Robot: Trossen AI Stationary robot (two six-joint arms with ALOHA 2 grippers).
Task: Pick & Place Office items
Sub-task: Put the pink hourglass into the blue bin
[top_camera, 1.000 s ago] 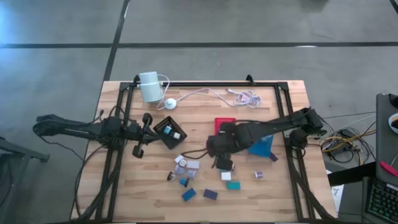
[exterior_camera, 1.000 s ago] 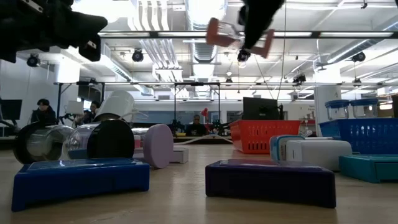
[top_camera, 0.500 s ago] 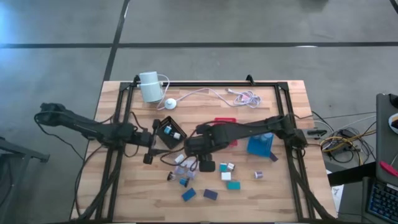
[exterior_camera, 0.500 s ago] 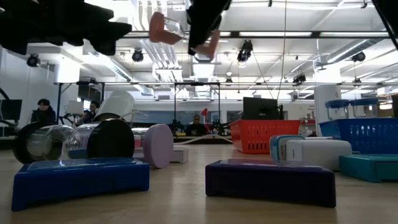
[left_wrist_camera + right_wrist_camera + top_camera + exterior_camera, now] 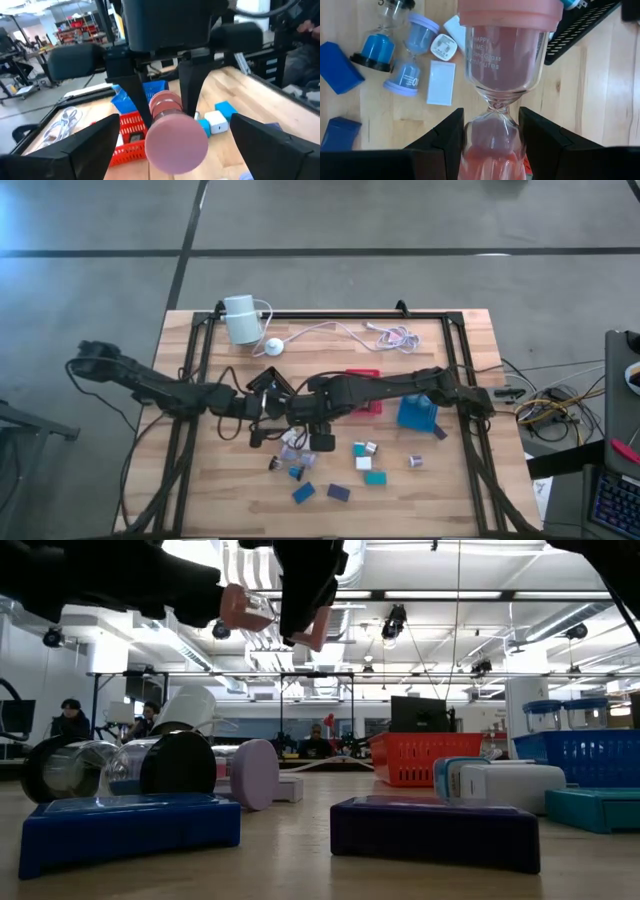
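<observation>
Right wrist view: right gripper [image 5: 491, 131] clamps the narrow waist of a pink hourglass [image 5: 501, 60], held in the air above mid-table, over a blue hourglass [image 5: 375, 46], a purple hourglass [image 5: 407, 60] and a white block [image 5: 441, 83]. Left gripper [image 5: 172, 145] faces the hourglass's pink end cap, fingers spread wide, holding nothing.

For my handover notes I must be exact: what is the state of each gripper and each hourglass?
pink hourglass: held in the air, roughly level
right gripper: shut on the pink hourglass's waist
left gripper: open, fingers either side of it
blue hourglass: lying on its side on the table
purple hourglass: lying on its side, beside the blue one
</observation>
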